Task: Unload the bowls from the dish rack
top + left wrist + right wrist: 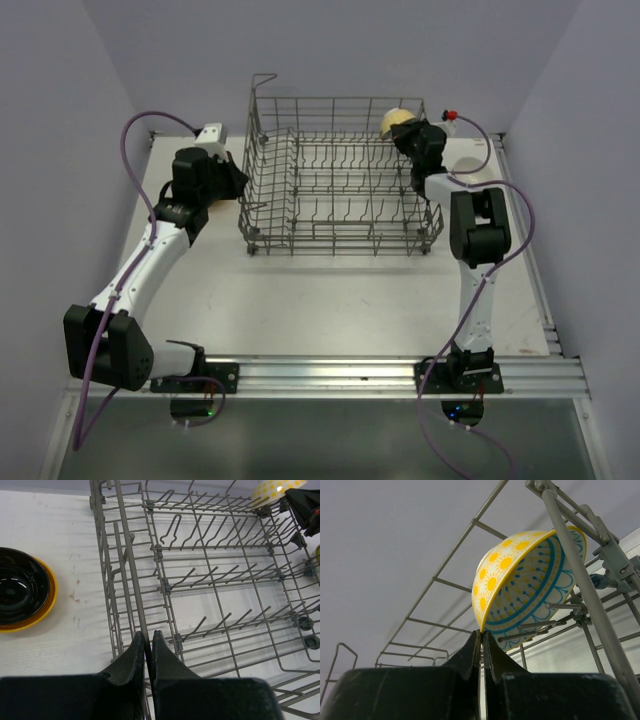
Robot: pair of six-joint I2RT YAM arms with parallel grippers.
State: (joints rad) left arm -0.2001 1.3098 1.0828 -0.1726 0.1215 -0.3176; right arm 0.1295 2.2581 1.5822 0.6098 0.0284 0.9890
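Observation:
The grey wire dish rack (340, 185) stands mid-table. A yellow bowl with a blue-patterned inside (530, 585) stands on edge among the tines in the rack's far right corner; it also shows in the top view (394, 121) and the left wrist view (272, 489). My right gripper (481, 632) is shut on that bowl's lower rim. My left gripper (147, 636) is shut on a top wire of the rack's left side (131, 565). A black bowl inside a yellow-orange bowl (20, 592) sits upright on the table left of the rack.
The rack's upright tines (220, 580) and tall grid sides (445, 582) surround the yellow bowl. A corner handle loop (262, 80) rises at the rack's far left. The white table (330, 300) is bare in front of the rack. A metal rail (350, 372) runs along the near edge.

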